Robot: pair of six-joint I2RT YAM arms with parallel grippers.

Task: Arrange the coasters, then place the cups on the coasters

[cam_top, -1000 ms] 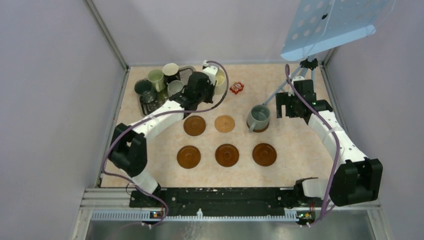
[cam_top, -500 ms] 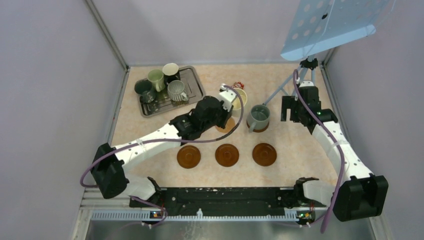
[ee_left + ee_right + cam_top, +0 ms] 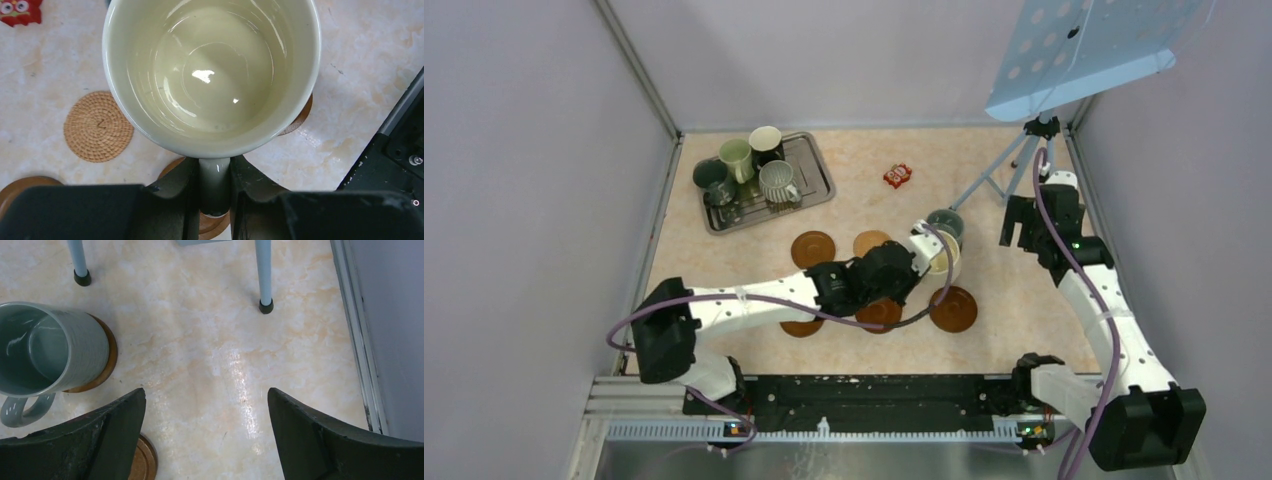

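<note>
My left gripper [image 3: 215, 192] is shut on the handle of the cream cup [image 3: 212, 75], holding it upright above the table. Seen from the top, the left gripper [image 3: 921, 257] and the cream cup [image 3: 944, 260] hang between the grey-blue cup [image 3: 945, 225] and the front right coaster [image 3: 954, 310]. The grey-blue cup [image 3: 45, 347] stands on a dark coaster [image 3: 107, 360]. The tan coaster [image 3: 871, 242] and a dark coaster [image 3: 812, 249] lie bare. Two front coasters [image 3: 879, 314] are partly hidden by the left arm. My right gripper [image 3: 206, 392] is open over bare table, right of the grey-blue cup.
A metal tray [image 3: 812, 170] at the back left holds several cups, among them the ribbed grey cup [image 3: 776, 180] and the pale green cup [image 3: 736, 155]. A small red owl figure lies behind the coasters. A stand's legs [image 3: 264, 275] rise at the back right.
The left arm has carried the cream cup from beside the tray rightward and nearer, across the coasters. The right arm has drawn back to the right, away from the grey-blue cup.
</note>
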